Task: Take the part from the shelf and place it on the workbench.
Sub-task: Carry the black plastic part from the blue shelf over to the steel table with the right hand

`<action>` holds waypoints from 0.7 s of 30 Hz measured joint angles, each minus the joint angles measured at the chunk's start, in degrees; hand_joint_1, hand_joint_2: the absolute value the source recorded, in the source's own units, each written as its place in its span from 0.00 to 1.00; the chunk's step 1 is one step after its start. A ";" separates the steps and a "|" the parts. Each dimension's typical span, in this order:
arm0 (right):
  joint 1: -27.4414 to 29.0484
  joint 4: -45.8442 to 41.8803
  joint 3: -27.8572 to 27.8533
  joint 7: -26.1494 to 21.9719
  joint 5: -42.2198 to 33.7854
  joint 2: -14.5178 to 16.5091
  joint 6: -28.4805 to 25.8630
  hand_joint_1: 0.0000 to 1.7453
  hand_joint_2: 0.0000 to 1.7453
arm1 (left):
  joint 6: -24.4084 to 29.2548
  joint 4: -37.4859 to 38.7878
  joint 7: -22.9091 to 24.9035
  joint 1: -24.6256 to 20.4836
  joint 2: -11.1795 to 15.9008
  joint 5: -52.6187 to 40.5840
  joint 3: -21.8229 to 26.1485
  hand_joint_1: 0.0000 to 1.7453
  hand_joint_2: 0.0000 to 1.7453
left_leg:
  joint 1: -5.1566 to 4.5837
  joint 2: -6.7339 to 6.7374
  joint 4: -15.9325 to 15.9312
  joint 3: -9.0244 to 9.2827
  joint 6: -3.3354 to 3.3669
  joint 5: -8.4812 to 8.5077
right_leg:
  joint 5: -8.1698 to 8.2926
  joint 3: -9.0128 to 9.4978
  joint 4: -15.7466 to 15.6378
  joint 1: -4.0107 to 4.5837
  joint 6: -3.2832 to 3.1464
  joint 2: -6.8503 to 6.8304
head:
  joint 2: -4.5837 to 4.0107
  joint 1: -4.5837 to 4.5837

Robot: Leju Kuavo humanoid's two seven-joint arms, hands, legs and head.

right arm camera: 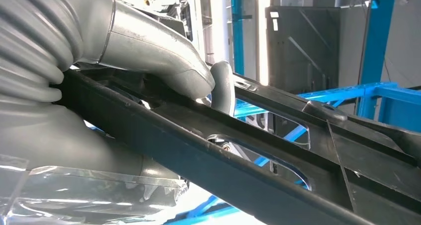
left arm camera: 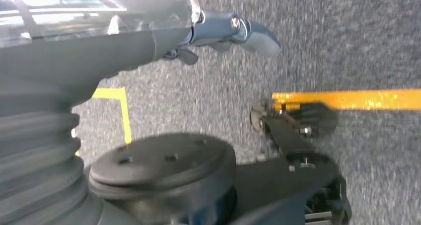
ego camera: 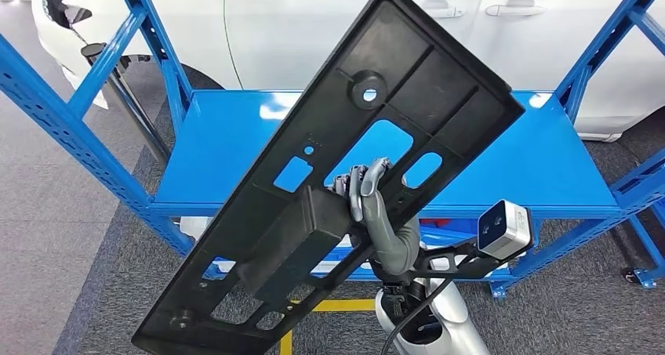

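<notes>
Backdrop: white car (ego camera: 337, 26) parked beyond a blue shelf (ego camera: 219, 147), grey carpet floor (ego camera: 55, 237) with yellow tape (ego camera: 341, 305) at 6 o'clock.
Shelf: its flat blue top runs across the middle of the head view, with blue perforated posts rising at 9 and 3 o'clock.
Part: long black plastic panel (ego camera: 408, 81) with ribs, cutouts and a round boss, raised in front of the shelf; it slants from 7 o'clock up to 1 o'clock, clear of the shelf top.
Right robot hand: right robot hand (ego camera: 367, 194) grips the part near its middle, fingers hooked through a cutout; in the right wrist view the thumb (right arm camera: 164, 61) presses on a rib while a finger curls around the edge beside it.
Left robot hand: left robot hand (left arm camera: 228, 34) hangs over the floor, holding nothing; whether its fingers are spread or curled, I cannot tell.
Camera: small grey box (ego camera: 504, 228) on a bracket at the right wrist, at 4 o'clock.
</notes>
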 joint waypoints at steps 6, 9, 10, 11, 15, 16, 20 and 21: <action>0.17 0.49 -0.12 0.26 0.78 0.00 -0.13 1.00 1.00 | -0.47 0.01 0.25 0.11 0.01 -0.02 0.09 0.00 1.00 | 0.55 0.05 15.38 -6.24 -1.34 -7.49 | 0.47 -0.28 -0.21 -0.24 -0.68 -0.28 | -0.01 -0.01; 0.05 0.75 -0.34 0.76 0.54 0.00 -0.28 1.00 1.00 | -0.68 0.01 0.25 0.04 0.02 0.03 0.18 0.00 1.00 | 0.92 0.06 5.90 -1.06 -1.42 -2.61 | 0.45 -0.39 0.21 -0.26 -0.33 -0.24 | -0.01 -0.01; -0.02 0.79 -0.45 0.85 0.47 0.00 -0.32 1.00 1.00 | -0.68 0.01 0.25 -0.02 0.03 0.04 0.21 0.00 1.00 | 0.90 0.03 2.49 0.66 -1.23 -1.47 | 0.45 -0.53 0.42 -0.17 -0.05 -0.19 | 0.00 -0.01; -0.08 0.83 -0.54 0.92 0.41 0.00 -0.35 1.00 1.00 | -0.68 0.01 0.25 -0.07 0.03 0.04 0.22 0.00 1.00 | 0.84 -0.01 0.43 1.58 -0.98 -0.97 | 0.50 -0.70 0.58 -0.08 0.30 -0.16 | 0.00 0.00; -0.14 0.93 -0.97 1.08 0.09 0.00 -0.72 1.00 1.00 | -0.82 0.01 0.25 -0.05 0.03 -0.13 0.23 0.00 1.00 | 0.70 -0.02 -0.53 1.35 0.58 -0.23 | 0.33 -1.34 1.10 -0.12 1.65 -0.11 | 0.00 -0.01; -0.15 0.93 -1.14 1.10 -0.05 0.00 -0.94 1.00 1.00 | -0.85 0.01 0.25 -0.14 0.03 -0.20 0.23 0.00 1.00 | 0.77 0.03 -0.72 1.19 1.05 0.08 | -0.88 -1.93 2.48 -0.21 1.90 -0.08 | -0.01 0.00; 0.01 1.01 -1.68 1.34 -0.49 -0.04 -1.47 1.00 1.00 | -0.99 0.01 0.27 -0.39 0.03 -0.59 0.23 0.00 1.00 | 0.55 0.20 -0.80 -0.09 1.82 1.03 | -8.35 -7.10 15.67 -0.36 2.40 -0.04 | -0.01 0.01; 0.05 1.07 -1.79 1.41 -0.52 -0.08 -1.50 1.00 1.00 | -1.01 0.01 0.30 -0.40 0.03 -0.61 0.23 0.00 1.00 | 0.48 0.21 -0.72 -0.43 1.81 1.24 | -8.57 -7.26 16.88 -0.36 2.38 -0.04 | 0.00 0.01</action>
